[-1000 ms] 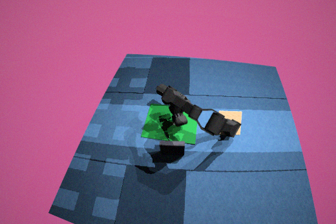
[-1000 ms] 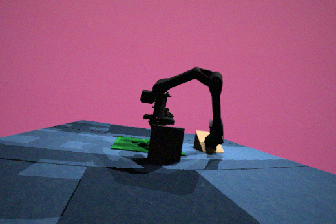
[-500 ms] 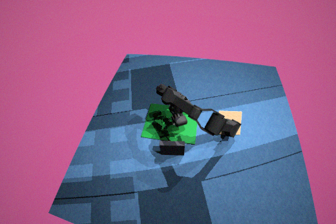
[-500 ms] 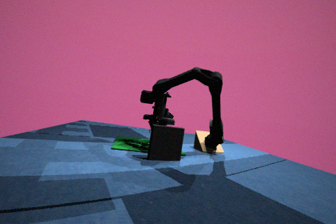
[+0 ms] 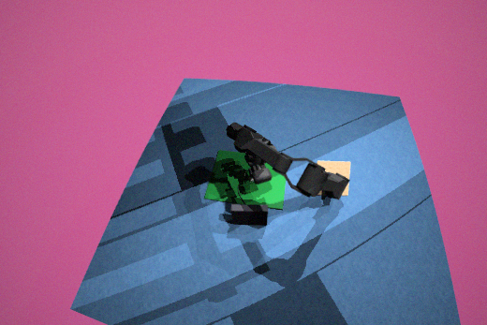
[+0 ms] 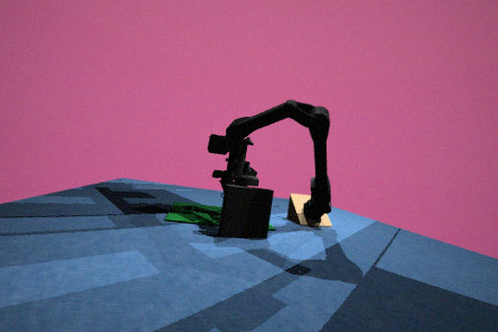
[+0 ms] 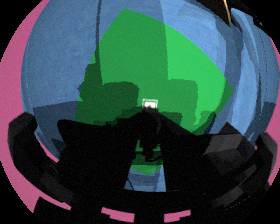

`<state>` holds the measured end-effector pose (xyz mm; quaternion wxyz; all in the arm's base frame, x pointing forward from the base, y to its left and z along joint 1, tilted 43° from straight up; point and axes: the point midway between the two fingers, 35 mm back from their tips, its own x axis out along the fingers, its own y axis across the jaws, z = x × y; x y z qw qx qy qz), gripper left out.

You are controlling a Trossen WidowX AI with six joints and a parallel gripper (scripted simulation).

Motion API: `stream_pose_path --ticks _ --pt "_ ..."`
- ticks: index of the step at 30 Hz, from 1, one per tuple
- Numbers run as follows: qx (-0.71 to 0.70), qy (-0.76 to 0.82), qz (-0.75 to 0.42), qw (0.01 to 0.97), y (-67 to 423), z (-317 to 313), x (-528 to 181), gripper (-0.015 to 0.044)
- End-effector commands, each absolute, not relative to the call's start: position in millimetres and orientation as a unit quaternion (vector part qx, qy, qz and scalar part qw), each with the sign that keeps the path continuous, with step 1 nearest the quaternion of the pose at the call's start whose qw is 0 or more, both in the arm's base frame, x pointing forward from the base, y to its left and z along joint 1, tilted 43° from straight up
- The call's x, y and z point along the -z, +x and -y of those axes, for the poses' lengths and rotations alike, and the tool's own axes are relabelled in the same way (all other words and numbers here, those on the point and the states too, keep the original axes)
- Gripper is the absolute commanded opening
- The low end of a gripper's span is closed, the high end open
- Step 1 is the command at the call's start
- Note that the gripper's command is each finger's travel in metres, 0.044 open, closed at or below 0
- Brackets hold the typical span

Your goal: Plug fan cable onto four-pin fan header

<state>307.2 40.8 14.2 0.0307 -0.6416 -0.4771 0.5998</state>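
A green board (image 5: 275,190) (image 6: 185,212) (image 7: 165,56) lies flat on the blue table. The black fan (image 5: 248,214) (image 6: 245,212) stands at the board's near edge. My gripper (image 5: 260,174) (image 6: 237,179) (image 7: 149,116) points straight down over the middle of the board and is shut on the fan's plug. In the wrist view a small pale piece (image 7: 149,103) shows just past the fingertips, on the board. I cannot tell whether it is the plug's end or the header. The plug's height above the board is hidden by the fan in the exterior view.
A tan block (image 5: 335,169) (image 6: 297,206) sits under the arm's base, right of the board. The blue table (image 5: 375,241) (image 6: 120,275) has dark shadow patches and ends against a pink background.
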Motion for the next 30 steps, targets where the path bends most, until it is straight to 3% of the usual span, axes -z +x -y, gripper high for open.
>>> stream_pose_path --ticks 1,30 --pt "-0.6 -0.642 0.477 0.034 306.9 -41.9 -13.1 0.0" --pt "-0.6 -0.642 0.477 0.034 306.4 -44.4 -10.4 0.0"
